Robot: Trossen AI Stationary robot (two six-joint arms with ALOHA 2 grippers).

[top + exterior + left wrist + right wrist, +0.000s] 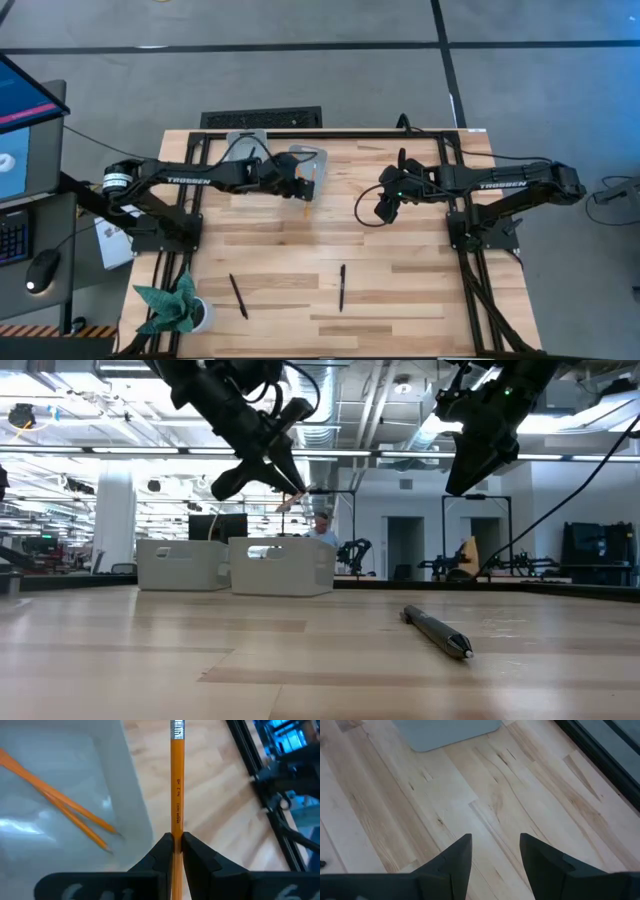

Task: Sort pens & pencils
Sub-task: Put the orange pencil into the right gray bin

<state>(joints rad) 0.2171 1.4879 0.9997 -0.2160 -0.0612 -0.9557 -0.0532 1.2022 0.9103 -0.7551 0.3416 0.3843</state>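
Observation:
My left gripper (300, 186) hangs over the far middle of the table, shut on an orange pencil (176, 785). The pencil is beside the right wall of a pale bin (135, 795), and two more pencils (65, 805) lie on that bin's floor. Two black pens (238, 296) (341, 287) lie flat on the wood near the front edge; the low view shows one pen (437, 630). My right gripper (495, 860) hangs open above bare wood at the centre right (388, 203). My left gripper pinches the pencil's shaft (176, 832) between its two fingers, some way down from the eraser end (177, 727). The pencil runs along the fingers, eraser end pointing away from the wrist. It is lifted clear of the table, slanting downward (293, 500).
Two pale bins (247, 146) (312, 162) stand side by side at the far edge; the low view shows them as white boxes (180, 565) (283, 566). A green folded thing with a white cup (178, 308) sits at the front left corner. Bare wood lies in the table's middle.

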